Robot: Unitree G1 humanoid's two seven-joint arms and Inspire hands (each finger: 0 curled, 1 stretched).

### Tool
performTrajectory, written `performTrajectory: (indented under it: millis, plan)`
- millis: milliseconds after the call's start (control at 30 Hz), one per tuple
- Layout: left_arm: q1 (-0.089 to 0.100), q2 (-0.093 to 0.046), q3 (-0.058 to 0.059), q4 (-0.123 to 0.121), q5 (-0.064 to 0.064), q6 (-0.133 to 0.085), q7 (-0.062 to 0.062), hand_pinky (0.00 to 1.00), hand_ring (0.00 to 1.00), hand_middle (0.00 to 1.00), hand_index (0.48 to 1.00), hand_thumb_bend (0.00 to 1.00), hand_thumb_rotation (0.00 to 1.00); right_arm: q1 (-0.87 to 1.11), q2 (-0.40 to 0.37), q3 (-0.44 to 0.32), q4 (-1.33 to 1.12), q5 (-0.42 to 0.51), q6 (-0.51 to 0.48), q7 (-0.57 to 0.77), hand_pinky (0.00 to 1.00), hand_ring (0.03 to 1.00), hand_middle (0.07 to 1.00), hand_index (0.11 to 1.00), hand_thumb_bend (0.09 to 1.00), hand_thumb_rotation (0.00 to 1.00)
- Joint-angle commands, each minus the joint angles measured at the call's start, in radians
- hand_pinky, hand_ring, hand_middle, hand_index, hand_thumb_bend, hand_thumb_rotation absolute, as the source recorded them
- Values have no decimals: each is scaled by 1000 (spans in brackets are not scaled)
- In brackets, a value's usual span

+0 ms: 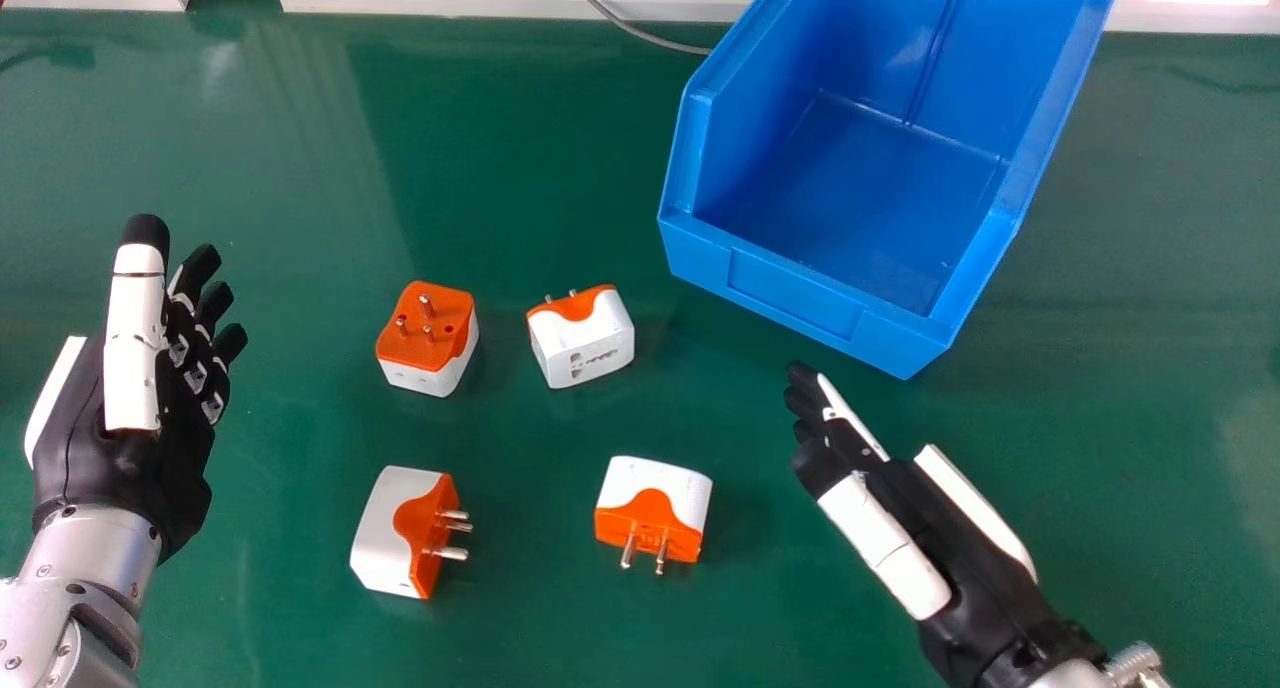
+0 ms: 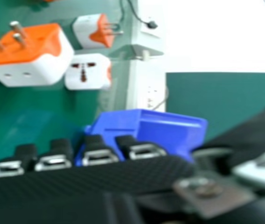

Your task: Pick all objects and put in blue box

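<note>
Four white-and-orange plug adapters lie on the green table between the two robot hands, each adapter apart from the others and from both hands. The right hand (image 1: 860, 478) is at the right in the head view, and the adapter (image 1: 652, 513) nearest to it has its pins turned toward the robot. The left hand (image 1: 150, 408) is at the left; to the right of it stands another adapter (image 1: 425, 338), with its orange face and pins upward. To the right of that one is the third adapter (image 1: 582, 338), its pins pointing away from the robot. The fourth adapter (image 1: 395, 530) lies closer to the robot, with pins to the right. The blue box (image 1: 810, 293) stands beyond the right hand, its nearest corner near the fingertips.

The right hand has its fingers straight and side by side; the left hand has its fingers stretched out, a little spread.

The head view gives the bare floor of the box and a grey cable (image 1: 640, 33) beside it. The right hand view gives the box past the fingertips, the slotted face of one adapter, and a white strip (image 2: 147, 91) with small holes. Farther there is a dark plug (image 2: 151, 24) on a cable.
</note>
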Motion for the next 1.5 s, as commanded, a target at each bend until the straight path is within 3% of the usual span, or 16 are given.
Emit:
performTrajectory:
  millis: [0,200,467,633,700,833,967,1133,1267,1467]
  plan:
    - [-4,16,4,-18,-1,-1,3,1000,1000,988,1000,511,1000,-5,4,-8,-38,16,-2,0,1000,1000,1000,1000,675,1000]
    - [-9,19,4,-6,3,-9,-5,1000,1000,985,1000,522,1000,-3,7,-9,-46,15,10,-2,1000,1000,1000,1000,663,1000]
    - [-8,15,3,-16,2,-2,-4,1000,1000,982,1000,518,1000,-6,-5,-5,-57,-8,28,-2,1000,1000,1000,1000,700,1000]
    - [-10,13,3,-16,4,-3,1,1000,1000,985,1000,520,1000,-20,-14,11,-35,-51,-27,-11,943,1000,1000,1000,716,1000]
    - [-10,10,4,-13,4,-11,1,1000,1000,991,1000,521,1000,-25,-14,17,-21,-67,-65,-14,931,1000,1000,1000,723,1000]
    - [-7,11,1,-13,17,-26,2,1000,1000,1000,1000,529,1000,-28,-14,25,-4,-88,-103,-19,943,1000,1000,1000,718,1000]
    - [-6,11,4,-9,13,-37,-6,1000,1000,1000,1000,518,1000,-28,-19,32,-4,-119,-121,-28,951,1000,1000,1000,725,1000]
    - [-3,17,-1,-7,21,-43,-10,1000,1000,1000,1000,521,1000,-62,-43,66,25,-224,-201,-51,983,1000,1000,1000,655,1000]
    - [-4,17,-3,-5,26,-44,-7,1000,1000,1000,1000,532,1000,-111,-72,103,63,-356,-266,-94,936,1000,1000,1000,622,1000]
    - [-13,15,1,4,19,-43,-10,1000,1000,1000,1000,519,1000,-184,-93,164,79,-530,-248,-102,923,1000,1000,1000,600,1000]
